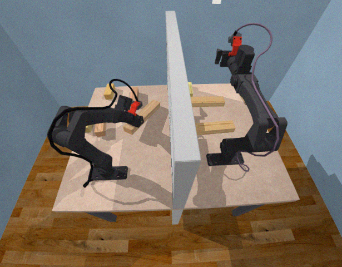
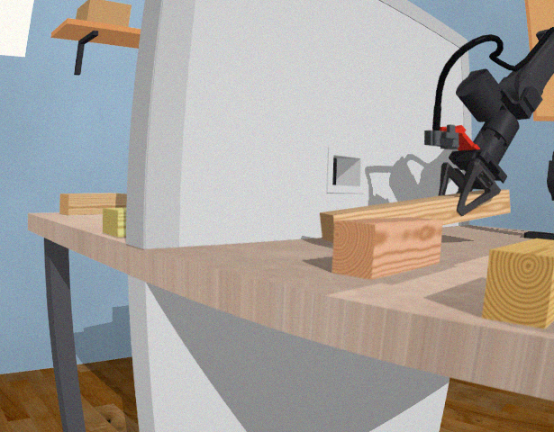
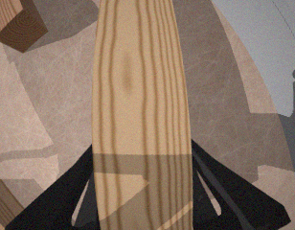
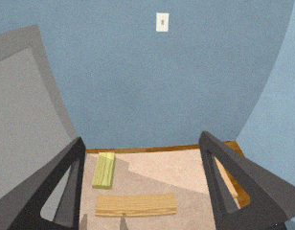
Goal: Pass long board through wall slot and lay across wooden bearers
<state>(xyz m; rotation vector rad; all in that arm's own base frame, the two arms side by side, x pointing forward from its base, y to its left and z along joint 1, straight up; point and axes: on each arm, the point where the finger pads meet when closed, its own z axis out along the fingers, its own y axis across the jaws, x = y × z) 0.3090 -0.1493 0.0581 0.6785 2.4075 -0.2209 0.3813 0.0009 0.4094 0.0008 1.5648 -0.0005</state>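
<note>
The long, pale-brown wooden board [image 1: 151, 108] [image 2: 407, 208] [image 3: 138, 96] is on the left side of the grey panel wall [image 1: 181, 109] [image 2: 267, 93] [image 4: 28, 120], running aslant, its far end nearer the wall. It is pinched in the left arm's black claw [image 2: 460, 201] [image 3: 144, 192], one finger against each side. In the exterior view the board tilts, the end by the reddish wooden block [image 2: 403, 246] [image 1: 134, 92] being the lower one; whether it touches that block I cannot tell. The square slot [image 2: 346, 171] in the wall has nothing through it.

Across the wall, on the right of the tabletop [image 1: 251, 183] [image 2: 249, 265] [image 4: 162, 168], lie two straw-coloured wooden bearers, the far one [image 1: 208, 101] [image 4: 136, 205] and the near one [image 1: 218, 127], side by side and apart. A yellow-green wooden block [image 1: 190, 89] [image 2: 114, 221] [image 4: 103, 171] lies beyond them, by the wall. The right arm's claw [image 1: 219, 57] [image 4: 144, 139] is raised high at the far right, spread wide with nothing between its fingers.
</note>
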